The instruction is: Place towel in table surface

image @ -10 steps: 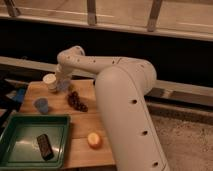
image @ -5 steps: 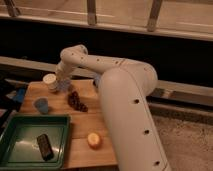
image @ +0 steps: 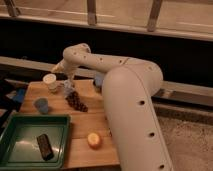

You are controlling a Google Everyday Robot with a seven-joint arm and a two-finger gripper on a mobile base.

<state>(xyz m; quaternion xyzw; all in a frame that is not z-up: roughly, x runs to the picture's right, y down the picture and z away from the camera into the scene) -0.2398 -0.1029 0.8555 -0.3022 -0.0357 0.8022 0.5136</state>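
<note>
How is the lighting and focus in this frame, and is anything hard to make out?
Camera view: dim, warm light, soft overall. The tool sits well above the table surface beside the white cup; the towel under it is a blurred pale patch. The green tray reads clearly.

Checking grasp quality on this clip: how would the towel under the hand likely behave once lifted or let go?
The towel shows soft folds, so it is probably floppy and would sag from the hand. Being small cloth, it likely weighs little. Dropped on the table surface, it should slump, not roll.
</note>
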